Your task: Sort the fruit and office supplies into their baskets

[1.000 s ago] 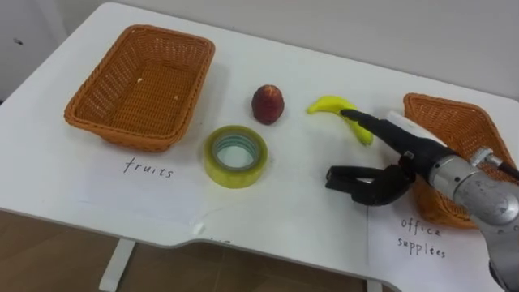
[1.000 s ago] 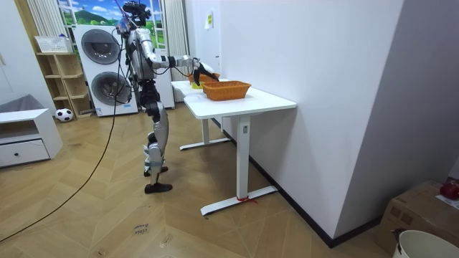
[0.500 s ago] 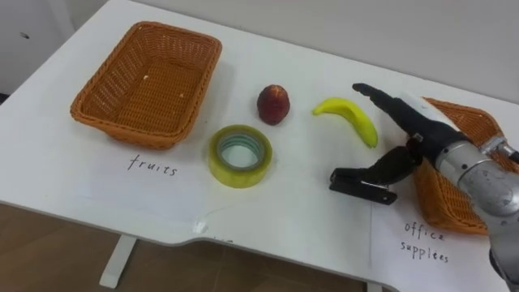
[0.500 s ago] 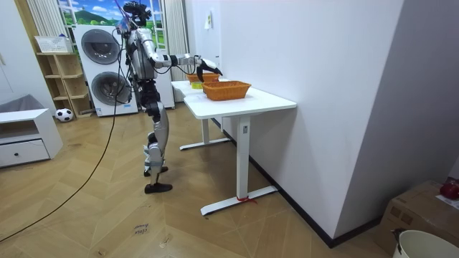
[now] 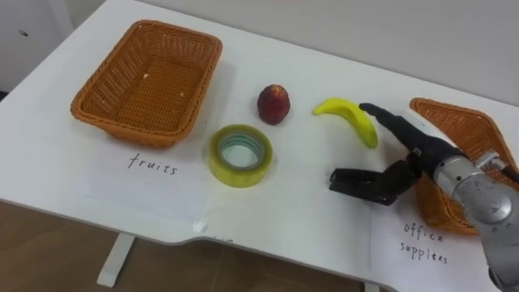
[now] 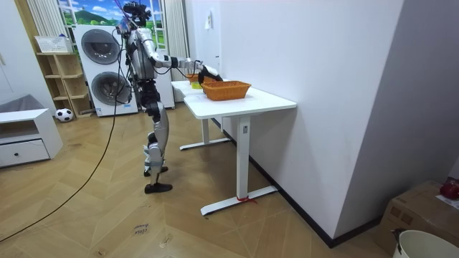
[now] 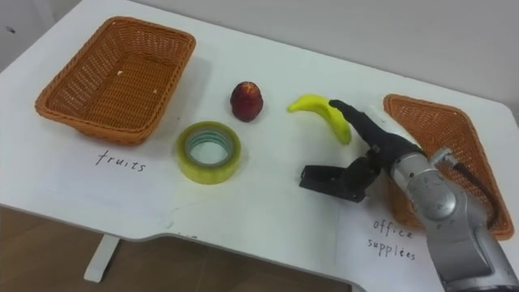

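Left eye view: the right hand hangs low over the table, its fingers loose and spread, gripping nothing. The top finger reaches out straight, its tip just beside the banana, which lies a little to the left of it. That open pose looks like the set-up for closing round the banana. The apple sits farther left of the fingertips, and the tape roll lies well left of the lower fingers. The empty basket on the far left is well apart, so the fruit has a long carry across bare table, with the apple and tape roll near that path

Right eye view: the second basket, also empty, lies just behind the palm, on the wrist side. The wrist must lift clear of its rim before swinging left. The table's near edge runs close below the lower fingers

Room view: the robot stands at the long side of the table, arm stretched over the top, with a wall along the table's far side
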Robot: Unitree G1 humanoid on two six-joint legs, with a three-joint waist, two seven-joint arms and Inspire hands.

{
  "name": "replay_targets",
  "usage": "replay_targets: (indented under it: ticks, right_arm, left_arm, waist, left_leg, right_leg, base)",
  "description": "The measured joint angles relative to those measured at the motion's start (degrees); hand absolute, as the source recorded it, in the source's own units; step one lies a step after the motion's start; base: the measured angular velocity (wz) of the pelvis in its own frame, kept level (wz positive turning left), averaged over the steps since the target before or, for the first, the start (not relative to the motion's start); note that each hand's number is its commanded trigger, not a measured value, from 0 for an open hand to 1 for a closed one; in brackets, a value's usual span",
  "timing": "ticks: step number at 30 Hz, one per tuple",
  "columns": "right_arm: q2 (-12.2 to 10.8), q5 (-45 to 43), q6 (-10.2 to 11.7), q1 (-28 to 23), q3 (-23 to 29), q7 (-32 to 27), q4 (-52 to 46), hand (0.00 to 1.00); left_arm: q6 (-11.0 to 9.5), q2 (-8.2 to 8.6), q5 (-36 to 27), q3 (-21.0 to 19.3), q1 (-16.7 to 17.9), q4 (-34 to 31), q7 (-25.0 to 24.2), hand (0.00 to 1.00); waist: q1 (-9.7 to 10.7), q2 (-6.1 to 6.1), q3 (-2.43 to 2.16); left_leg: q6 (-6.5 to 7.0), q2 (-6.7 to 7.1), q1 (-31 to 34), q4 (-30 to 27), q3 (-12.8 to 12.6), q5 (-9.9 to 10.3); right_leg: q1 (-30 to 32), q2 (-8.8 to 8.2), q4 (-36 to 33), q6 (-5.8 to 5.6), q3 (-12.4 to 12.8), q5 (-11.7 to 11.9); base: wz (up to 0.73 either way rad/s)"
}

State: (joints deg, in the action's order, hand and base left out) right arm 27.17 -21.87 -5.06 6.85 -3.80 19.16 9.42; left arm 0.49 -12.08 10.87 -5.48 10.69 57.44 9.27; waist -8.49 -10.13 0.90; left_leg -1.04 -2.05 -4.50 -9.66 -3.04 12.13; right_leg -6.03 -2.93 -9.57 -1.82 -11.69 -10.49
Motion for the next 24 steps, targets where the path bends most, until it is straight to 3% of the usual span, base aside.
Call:
replay_targets:
  ticks: [9,12,24]
  right_arm:
    - [0.0,-0.06,0.02,1.1,-2.11,-0.26,1.14,0.0]
    - [0.01,-0.15,0.02,1.1,-2.13,-0.26,1.16,0.0]
    - [0.0,-0.91,-0.01,1.11,-2.32,-0.2,1.67,0.0]
  left_arm:
    - [0.61,-0.45,-0.02,0.09,0.04,-0.08,-0.25,0.0]
    - [0.83,-0.7,0.04,0.09,0.09,-0.14,-0.36,0.0]
    - [0.87,-0.7,-0.04,0.15,0.11,-0.5,-0.4,0.0]
  waist:
    - [-0.57,-0.68,-0.05]
    - [-1.4,-0.78,0.05]
    - [-1.49,-0.31,0.57]
  left_leg:
    - [-0.01,0.09,0.16,-0.01,0.94,-0.01]
    - [-0.01,0.1,0.3,-0.08,1.19,0.0]
    - [-0.01,0.19,1.88,-1.34,1.68,0.0]
  right_leg:
    - [-0.08,0.04,-0.01,0.0,0.32,0.0]
    - [-0.01,0.05,0.03,0.0,0.3,0.0]
    - [0.59,-0.02,0.02,0.0,-0.14,0.0]
  base:
    - [0.03]
    - [0.02]
    - [0.03]
